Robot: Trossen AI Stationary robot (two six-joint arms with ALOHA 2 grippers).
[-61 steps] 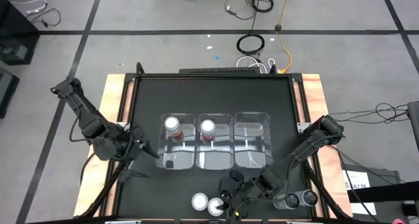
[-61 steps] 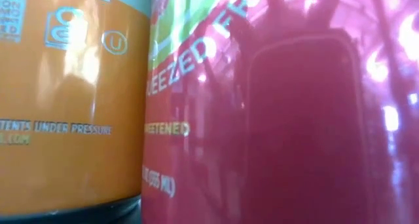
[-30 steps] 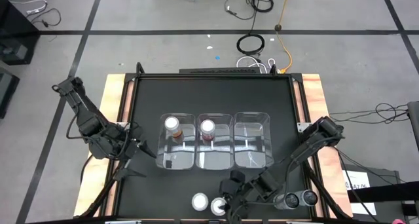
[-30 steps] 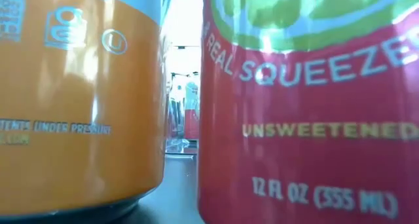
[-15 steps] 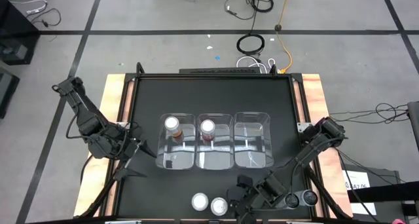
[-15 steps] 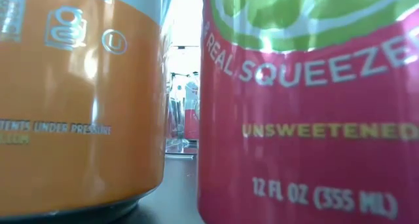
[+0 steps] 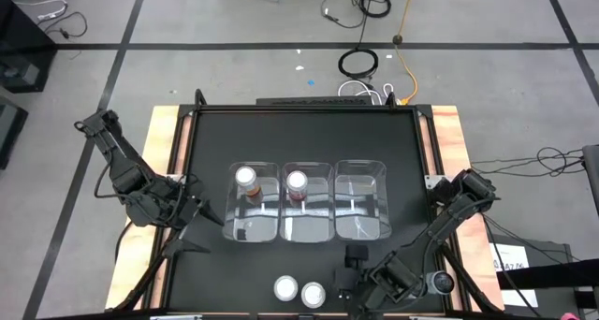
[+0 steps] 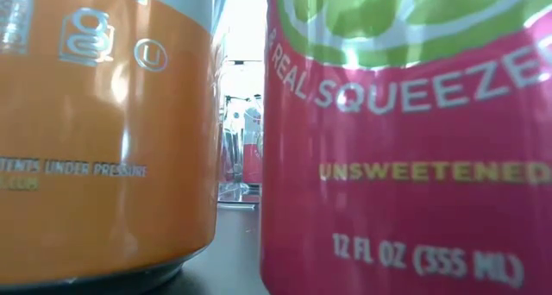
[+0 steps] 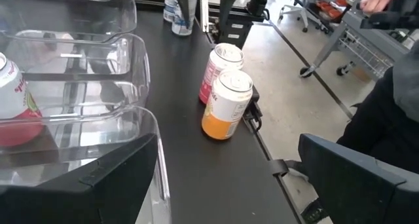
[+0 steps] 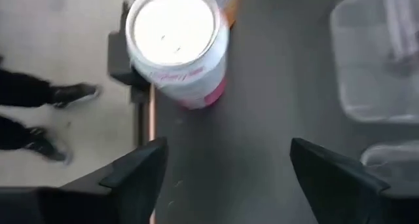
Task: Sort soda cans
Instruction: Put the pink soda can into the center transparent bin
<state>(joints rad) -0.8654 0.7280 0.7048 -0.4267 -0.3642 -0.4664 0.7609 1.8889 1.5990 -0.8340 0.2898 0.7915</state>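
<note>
While one orange can (image 7: pixel 246 178) and one red can (image 7: pixel 297 181) sit in separate bins (image 7: pixel 360 194), two more (image 7: pixel 299 291) stand at the table's (image 7: pixel 309 133) front edge, unsorted. Right gripper (image 10: pixel 226 165) hovers wide open and empty beside the red one (image 10: pixel 178 44); left gripper (image 9: pixel 229 185), also open and empty, waits by the bins. Two grey cans are visible, beside the right arm.

Red can (image 8: pixel 405 140): "UNSWEETENED", "12 FL OZ (355 ML)".

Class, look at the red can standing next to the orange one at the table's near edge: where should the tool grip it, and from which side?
Grip the red can across its round sidewall, descending from above; it stands upright, close beside the orange can, so straddle the free sides.
</note>
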